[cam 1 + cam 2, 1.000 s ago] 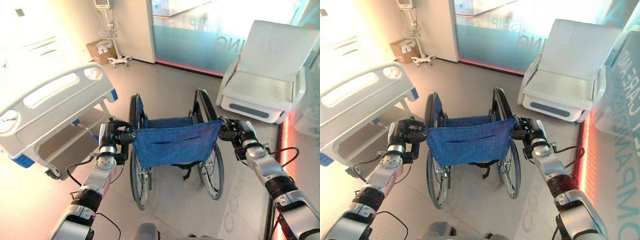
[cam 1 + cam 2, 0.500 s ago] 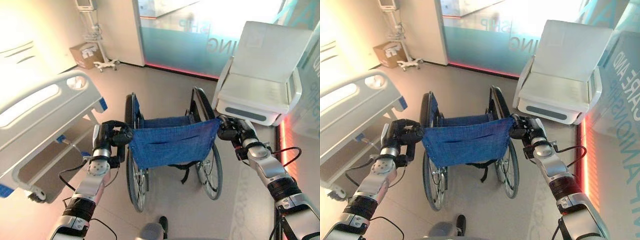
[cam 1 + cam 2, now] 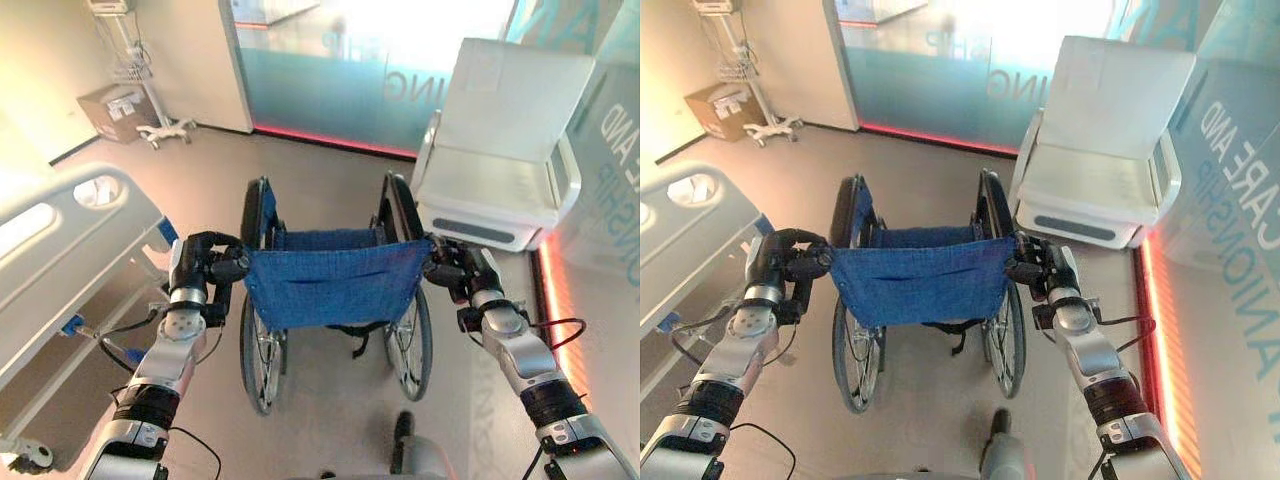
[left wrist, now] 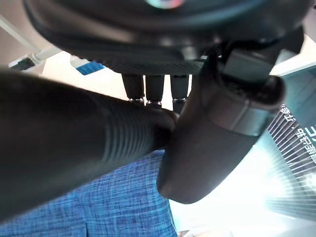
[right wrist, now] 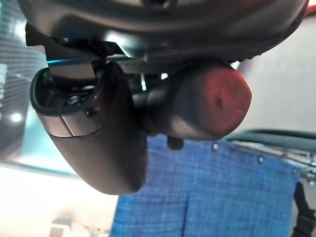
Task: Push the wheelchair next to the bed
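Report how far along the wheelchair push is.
Done: both push handles are gripped, the left robot hand and right robot hand each curled round one behind the blue backrest. In hand: the wheelchair stands on open floor, facing the white recliner. Left: bringing it alongside the bed, which lies off to its left with floor between them.

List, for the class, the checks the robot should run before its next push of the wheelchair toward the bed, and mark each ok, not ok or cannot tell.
1. Left hand curled round the left push handle: ok.
2. Right hand curled round the right push handle: ok.
3. Wheelchair upright, both big wheels on the floor: ok.
4. Wheelchair next to the bed: not ok; the bed lies to the robot's left with a gap of floor between.
5. Path ahead: not ok straight on; a white recliner chair stands ahead to the right.
6. Wheel brakes released: cannot tell.
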You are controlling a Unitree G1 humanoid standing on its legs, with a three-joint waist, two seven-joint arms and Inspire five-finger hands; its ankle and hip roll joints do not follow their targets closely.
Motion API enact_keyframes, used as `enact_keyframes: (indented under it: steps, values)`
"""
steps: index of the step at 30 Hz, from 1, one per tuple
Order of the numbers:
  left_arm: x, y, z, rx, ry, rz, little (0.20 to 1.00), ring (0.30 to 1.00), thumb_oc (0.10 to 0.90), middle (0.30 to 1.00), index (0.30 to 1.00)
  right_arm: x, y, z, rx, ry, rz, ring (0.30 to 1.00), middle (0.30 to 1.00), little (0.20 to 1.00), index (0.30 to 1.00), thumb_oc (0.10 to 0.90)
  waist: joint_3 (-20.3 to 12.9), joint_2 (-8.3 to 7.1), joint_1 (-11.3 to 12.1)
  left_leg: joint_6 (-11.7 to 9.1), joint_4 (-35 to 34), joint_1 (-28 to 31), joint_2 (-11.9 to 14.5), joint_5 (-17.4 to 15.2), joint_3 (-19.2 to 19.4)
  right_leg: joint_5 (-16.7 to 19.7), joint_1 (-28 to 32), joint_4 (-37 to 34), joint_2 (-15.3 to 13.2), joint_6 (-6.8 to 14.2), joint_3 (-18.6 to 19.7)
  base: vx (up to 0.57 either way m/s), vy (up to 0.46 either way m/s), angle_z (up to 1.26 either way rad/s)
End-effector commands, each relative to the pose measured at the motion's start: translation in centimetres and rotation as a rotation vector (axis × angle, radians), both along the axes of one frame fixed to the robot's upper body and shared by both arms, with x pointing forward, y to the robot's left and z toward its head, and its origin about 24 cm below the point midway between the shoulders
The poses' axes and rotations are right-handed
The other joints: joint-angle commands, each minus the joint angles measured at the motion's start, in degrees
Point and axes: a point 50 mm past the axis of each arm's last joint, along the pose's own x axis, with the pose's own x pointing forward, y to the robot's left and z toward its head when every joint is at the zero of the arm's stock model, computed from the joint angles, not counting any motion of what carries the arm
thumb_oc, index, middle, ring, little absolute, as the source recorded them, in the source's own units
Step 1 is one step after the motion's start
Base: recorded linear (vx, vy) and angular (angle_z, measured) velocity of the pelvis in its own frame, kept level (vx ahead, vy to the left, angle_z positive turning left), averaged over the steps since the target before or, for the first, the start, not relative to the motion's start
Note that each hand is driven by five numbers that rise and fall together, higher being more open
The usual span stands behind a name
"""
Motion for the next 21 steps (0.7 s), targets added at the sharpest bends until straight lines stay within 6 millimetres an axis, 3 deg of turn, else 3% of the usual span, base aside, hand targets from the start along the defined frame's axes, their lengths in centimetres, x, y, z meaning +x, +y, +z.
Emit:
enact_keyframes:
  steps: [1, 3, 4, 8, 10, 12, 13, 14, 15, 16, 17, 18, 20, 21]
  values:
    - [0.3, -0.4, -1.4, 0.04, 0.099, -0.049, 0.3, 0.3, 0.4, 0.3, 0.3, -1.1, -2.0, -2.1, -0.108, 0.135, 0.05, 0.3, 0.3, 0.3, 0.3, 0.4, 0.9, 0.25, -0.1, -3.0, 12.1, -5.8, -2.8, -7.8, -6.3, 13.2, 5.5, -7.6, 3.4, -2.3, 1.7, 0.39, -0.219, 0.47]
    - [0.4, -0.3, -1.5, 0.016, 0.101, -0.028, 0.3, 0.3, 0.4, 0.3, 0.3, -0.9, -2.0, -2.1, -0.105, 0.154, 0.057, 0.3, 0.3, 0.3, 0.3, 0.4, -0.4, -0.34, -0.7, -3.7, 17.0, -5.1, -1.7, -11.6, -5.4, 12.4, 5.8, -5.2, 3.4, -2.7, 1.9, 0.48, -0.26, 0.38]
    - [0.4, -0.5, -1.8, 0.012, 0.107, -0.03, 0.3, 0.3, 0.4, 0.3, 0.3, -1.0, -2.1, -2.2, -0.105, 0.168, 0.059, 0.3, 0.3, 0.3, 0.3, 0.4, -0.8, -0.03, -0.9, -4.7, 19.4, -4.3, -0.7, -10.7, -6.0, 11.8, 6.1, -4.8, 4.4, -3.5, 2.6, 0.46, -0.242, 0.28]
    - [0.0, -0.4, -1.9, 0.024, 0.112, -0.014, 0.3, 0.3, 0.4, 0.3, 0.3, -1.2, -2.7, -2.3, -0.139, 0.19, 0.092, 0.3, 0.3, 0.3, 0.3, 0.4, -2.7, -0.41, -1.3, -9.8, 32.1, -4.9, 6.3, 0.1, -2.0, 8.7, 9.9, -6.2, 5.3, -7.5, -0.9, 0.4, -0.205, 0.15]
    - [-0.1, -0.3, -1.9, 0.015, 0.108, -0.011, 0.3, 0.3, 0.4, 0.3, 0.3, -1.3, -3.0, -2.4, -0.149, 0.192, 0.093, 0.3, 0.3, 0.3, 0.3, 0.4, -2.9, -0.34, -1.4, -10.5, 34.8, -5.6, 7.3, 1.9, -1.8, 7.9, 10.6, -6.3, 5.9, -8.4, -1.1, 0.28, -0.136, 0.05]
    - [-0.3, -0.8, -1.9, 0.01, 0.094, -0.034, 0.3, 0.3, 0.4, 0.3, 0.3, -1.9, -3.4, -2.9, -0.152, 0.188, 0.062, 0.3, 0.3, 0.3, 0.3, 0.4, -1.2, -0.9, 0.7, -10.5, 37.6, -15.4, 8.2, 3.8, -1.6, 5.4, 16.2, -7.3, 6.8, -9.5, -1.4, 0.38, -0.166, 0.22]
    - [-0.3, -0.8, -1.9, 0.014, 0.09, -0.037, 0.3, 0.3, 0.4, 0.3, 0.3, -1.9, -3.4, -2.9, -0.148, 0.183, 0.06, 0.3, 0.3, 0.3, 0.3, 0.4, -0.5, -0.86, 1.3, -10.3, 36.1, -16.9, 7.8, 4.0, -1.6, 4.7, 17.5, -7.3, 7.0, -9.5, -1.2, 0.4, -0.061, 0.16]
    - [-0.5, -0.7, -2.0, 0.023, 0.082, -0.032, 0.3, 0.3, 0.4, 0.3, 0.3, -1.7, -3.1, -2.7, -0.148, 0.171, 0.065, 0.3, 0.3, 0.3, 0.3, 0.4, 0.5, -0.46, 2.6, -9.6, 29.0, -17.8, 6.2, 3.5, -2.2, 3.4, 19.4, -7.2, 7.7, -9.0, -0.5, 0.39, 0.018, -0.04]
    - [-0.6, -0.6, -2.0, 0.025, 0.075, -0.026, 0.3, 0.3, 0.4, 0.3, 0.3, -1.4, -2.9, -2.6, -0.147, 0.166, 0.071, 0.3, 0.3, 0.3, 0.3, 0.4, 0.7, 0.1, 3.1, -9.7, 22.4, -18.0, 6.3, 4.9, -2.0, 2.5, 20.1, -7.1, 8.5, -8.9, -0.4, 0.38, 0.04, -0.1]
    - [-0.6, -0.6, -2.0, 0.026, 0.074, -0.024, 0.3, 0.3, 0.4, 0.3, 0.3, -1.4, -2.8, -2.6, -0.147, 0.165, 0.073, 0.3, 0.3, 0.3, 0.3, 0.4, 0.8, 0.3, 3.3, -9.8, 20.4, -18.0, 6.4, 5.5, -1.9, 2.2, 20.4, -7.1, 8.8, -8.9, -0.4, 0.51, 0.105, -0.07]
    - [-0.8, -0.4, -2.0, 0.025, 0.067, -0.019, 0.3, 0.3, 0.4, 0.3, 0.3, -1.2, -2.3, -2.5, -0.147, 0.157, 0.075, 0.3, 0.3, 0.3, 0.3, 0.4, 1.3, 1.64, 4.3, -11.0, 9.6, -20.0, 7.7, 10.4, -2.7, 0.7, 22.4, -7.2, 10.4, -9.0, 0.2, 0.54, 0.13, 0.08]
    - [-0.9, -0.4, -2.1, 0.025, 0.067, -0.014, 0.3, 0.3, 0.4, 0.3, 0.3, -1.2, -2.1, -2.5, -0.145, 0.155, 0.08, 0.3, 0.3, 0.3, 0.3, 0.4, 1.4, 2.19, 4.8, -11.6, 4.7, -20.6, 8.3, 12.6, -3.4, 0.1, 23.3, -7.2, 11.0, -8.9, 0.7, 0.63, 0.168, -0.01]
    - [-1.7, 0.3, -2.3, 0.03, 0.071, 0.008, 0.3, 0.3, 0.4, 0.3, 0.3, -1.5, -1.8, -2.6, -0.133, 0.149, 0.095, 0.3, 0.3, 0.3, 0.3, 0.4, 1.4, 2.85, 5.9, -12.2, -2.5, -22.7, 9.8, 14.9, -5.1, -2.2, 24.7, -5.8, 11.2, -8.8, 1.9, 0.57, 0.185, -0.26]
    - [-2.0, 0.6, -2.4, 0.031, 0.073, 0.016, 0.3, 0.3, 0.4, 0.3, 0.3, -1.7, -2.0, -2.5, -0.133, 0.148, 0.102, 0.3, 0.3, 0.3, 0.3, 0.4, 1.4, 3.06, 5.7, -11.8, -2.1, -22.2, 10.5, 14.3, -4.3, -3.2, 24.7, -4.7, 10.8, -8.7, 1.8, 0.61, 0.255, -0.49]
